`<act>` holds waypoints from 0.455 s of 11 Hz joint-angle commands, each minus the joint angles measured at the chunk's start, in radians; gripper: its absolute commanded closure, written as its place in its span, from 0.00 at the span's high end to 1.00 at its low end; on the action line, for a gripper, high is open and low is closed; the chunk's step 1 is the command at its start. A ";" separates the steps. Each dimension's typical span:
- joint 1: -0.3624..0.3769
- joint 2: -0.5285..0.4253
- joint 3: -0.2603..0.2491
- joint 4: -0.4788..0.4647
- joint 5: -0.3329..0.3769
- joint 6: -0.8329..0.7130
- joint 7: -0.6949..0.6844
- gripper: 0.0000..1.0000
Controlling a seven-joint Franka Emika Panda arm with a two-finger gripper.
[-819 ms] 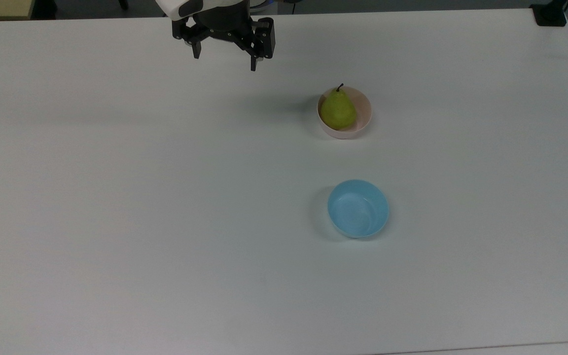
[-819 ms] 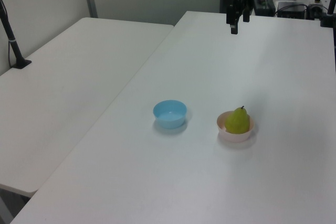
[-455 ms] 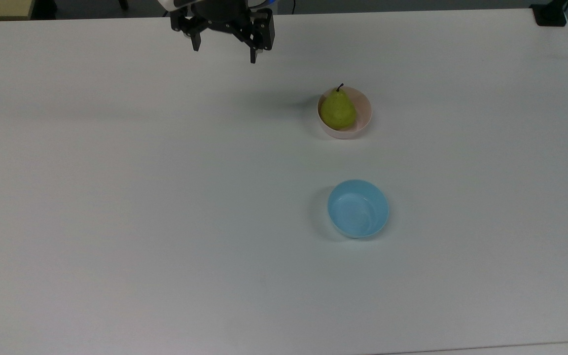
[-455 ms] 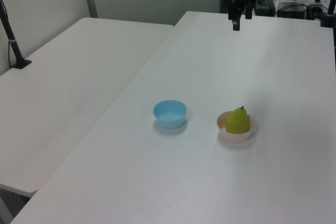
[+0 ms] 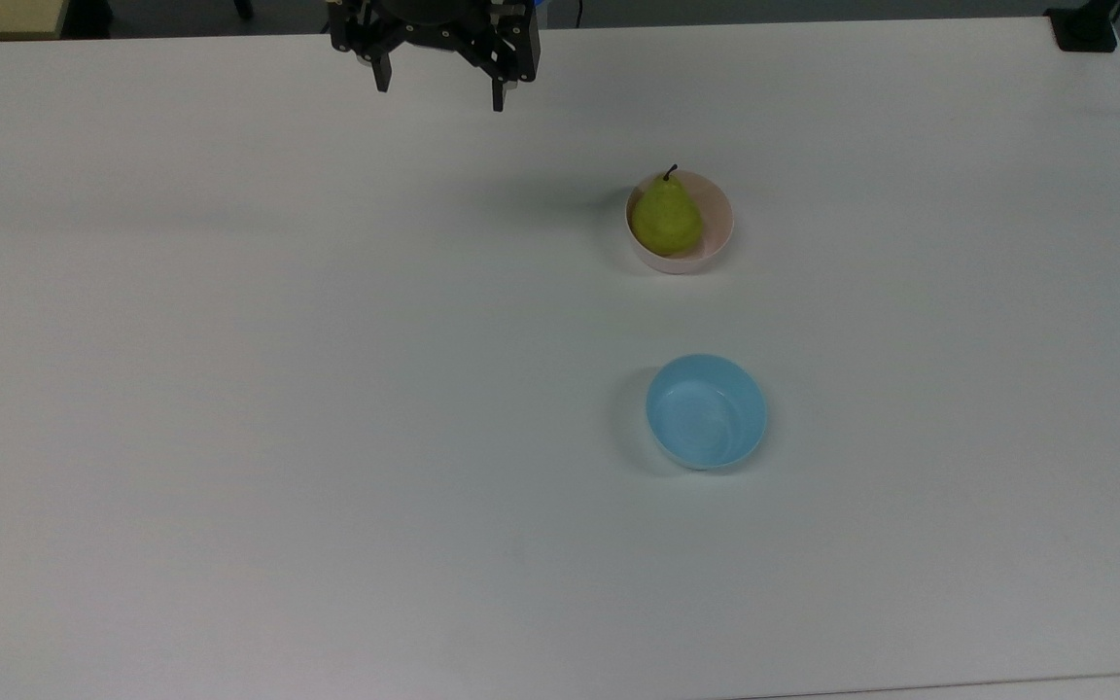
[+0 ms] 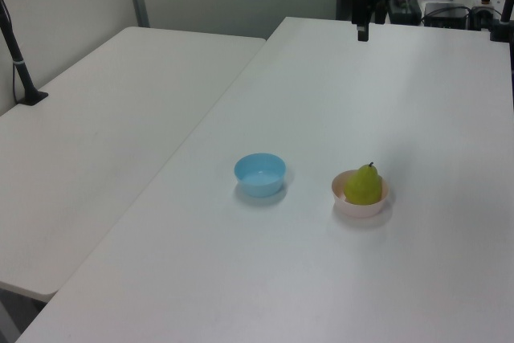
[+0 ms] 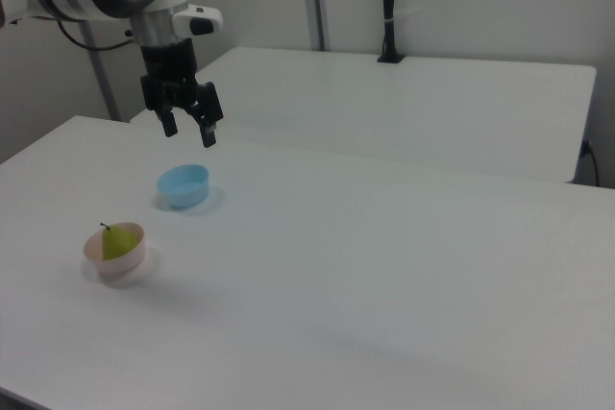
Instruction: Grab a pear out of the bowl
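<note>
A yellow-green pear (image 5: 666, 217) (image 6: 363, 185) (image 7: 117, 241) with a dark stem stands upright inside the small pale pink bowl (image 5: 713, 243) (image 6: 361, 207) (image 7: 115, 260) on the white table. My gripper (image 5: 439, 94) (image 6: 362, 31) (image 7: 189, 131) hangs open and empty, high above the table near the top view's upper edge, well to the top view's left of the bowl. Its two black fingers point down with a wide gap between them.
A light blue bowl (image 5: 706, 410) (image 6: 260, 174) (image 7: 184, 185) sits empty on the table, below the pink one in the top view. A second white table (image 6: 96, 134) adjoins on the left view's left. A black clamp mount (image 5: 1085, 29) sits at the top view's upper right corner.
The gripper has risen and drawn back toward the top view's upper edge, still open. The pear and both bowls have not moved.
</note>
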 commanded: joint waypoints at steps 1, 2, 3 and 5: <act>-0.001 0.007 -0.007 0.007 0.022 -0.031 -0.073 1.00; 0.005 0.013 -0.006 0.005 0.024 -0.033 -0.079 1.00; 0.014 0.015 0.009 -0.002 0.027 -0.033 -0.081 1.00; 0.097 0.021 0.028 -0.050 0.057 -0.033 -0.115 1.00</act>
